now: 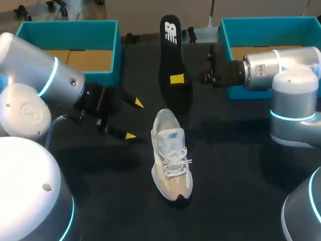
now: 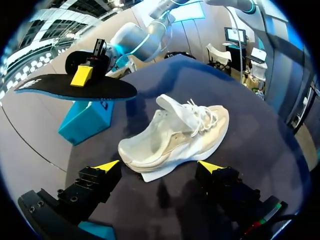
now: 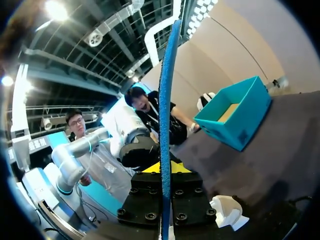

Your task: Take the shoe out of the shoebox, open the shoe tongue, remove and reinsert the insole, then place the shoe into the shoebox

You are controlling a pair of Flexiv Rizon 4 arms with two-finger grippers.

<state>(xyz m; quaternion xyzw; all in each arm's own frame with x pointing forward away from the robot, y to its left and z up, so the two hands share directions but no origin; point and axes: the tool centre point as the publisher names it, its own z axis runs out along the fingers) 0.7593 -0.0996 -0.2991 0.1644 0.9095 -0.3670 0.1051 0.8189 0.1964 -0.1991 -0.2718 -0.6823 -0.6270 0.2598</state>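
Left of centre, the left gripper hovers with jaws wide and empty, just beside the white sneaker. Sneaker sits upright mid-counter, outside the left shoebox, heel far, toe near, tongue standing up. Beyond its heel the black insole is off the counter, long axis roughly in line with the sneaker's, with the right gripper jaws clamped on it, short of the right shoebox. Judgement: reinsertion falls to the right arm; the left is nearer for steadying.

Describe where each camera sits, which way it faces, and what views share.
Head view: above and behind, looking down at the table; left arm and right arm show.
Left wrist view: on that wrist, facing the shoe ahead of the open left gripper.
Right wrist view: on that wrist, looking along the insole, edge-on in the shut right gripper.
Shared: all show insole and shoe.
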